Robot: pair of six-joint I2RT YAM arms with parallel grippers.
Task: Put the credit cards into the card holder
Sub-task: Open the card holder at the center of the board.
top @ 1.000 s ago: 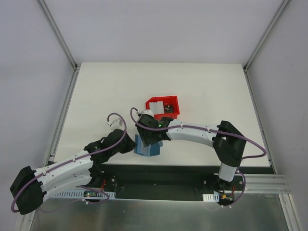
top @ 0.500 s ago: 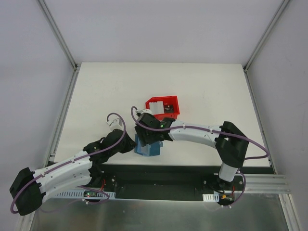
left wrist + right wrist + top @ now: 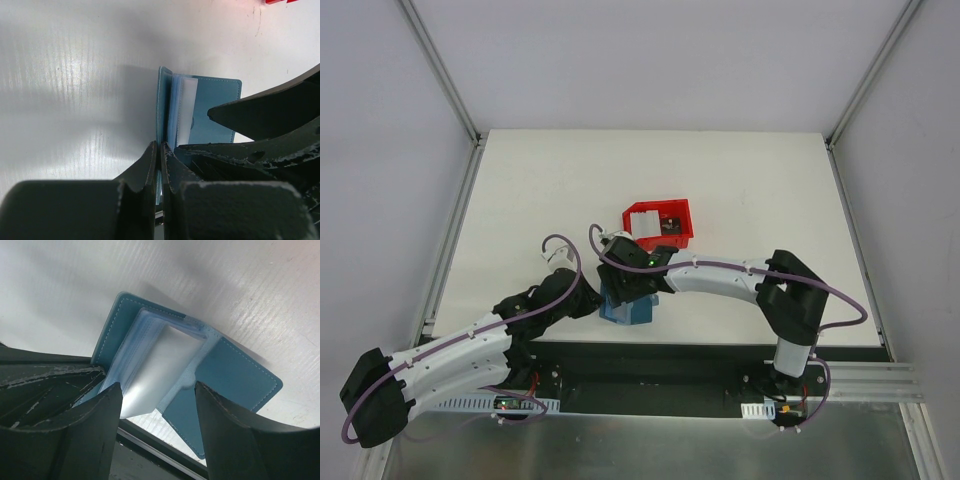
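The teal card holder (image 3: 235, 375) lies spread open near the table's front edge (image 3: 626, 310). My left gripper (image 3: 160, 149) is shut on the edge of its upright left flap (image 3: 164, 100). A pale credit card (image 3: 160, 365) sits partly in the holder's inner pocket, its free end sticking out. My right gripper (image 3: 157, 390) hangs open over that card, one finger on either side; the card's edge is close to the left finger (image 3: 95, 430) and apart from the right one. More credit cards, one white (image 3: 643, 222) and one dark (image 3: 670, 226), lie in the red bin.
The red plastic bin (image 3: 660, 207) stands just behind the holder, mid-table. Both arms crowd over the holder; the right gripper's fingers (image 3: 270, 115) fill the right of the left wrist view. The table's front edge and a metal rail (image 3: 165, 450) run right beside the holder.
The right arm has edged slightly left over the holder. The left gripper keeps its hold on the flap and has not moved.
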